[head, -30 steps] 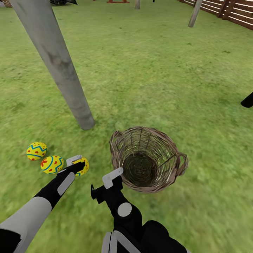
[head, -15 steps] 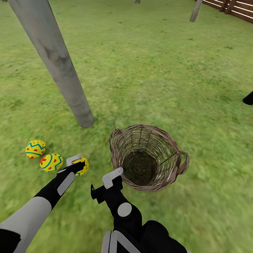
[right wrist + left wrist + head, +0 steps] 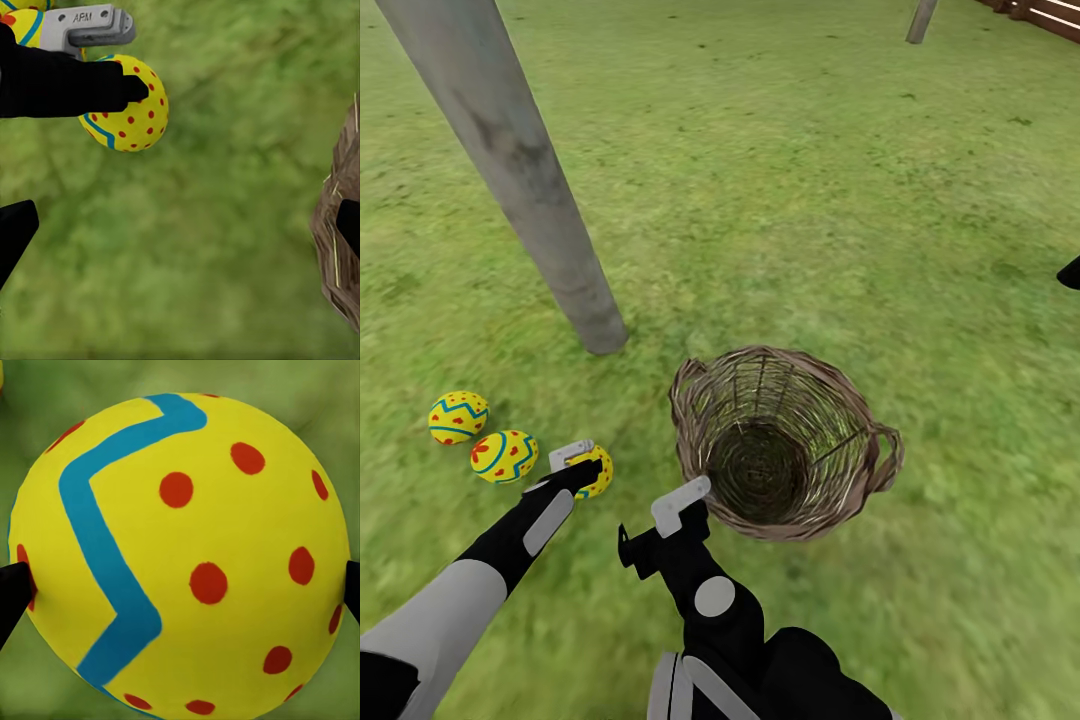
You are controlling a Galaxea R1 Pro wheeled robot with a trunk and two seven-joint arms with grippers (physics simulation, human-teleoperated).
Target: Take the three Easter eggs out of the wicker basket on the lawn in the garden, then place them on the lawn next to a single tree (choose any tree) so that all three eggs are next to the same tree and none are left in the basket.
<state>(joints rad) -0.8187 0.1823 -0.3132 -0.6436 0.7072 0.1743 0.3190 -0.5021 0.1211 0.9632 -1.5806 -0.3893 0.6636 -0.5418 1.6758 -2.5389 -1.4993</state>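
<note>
Grey trunk leaning up from the lawn. 2 eggs lying free near its foot. 3rd egg just beside them, clamped between the left gripper fingers. Basket close right, empty. Right gripper parted, holding nothing, near the basket rim. Open grass beyond; fence at far right corner.

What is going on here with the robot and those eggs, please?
The left gripper has its jaws around the third Easter egg, low over the lawn beside two other eggs near the tree trunk. The wicker basket looks empty. The right gripper hangs open beside the basket.
</note>
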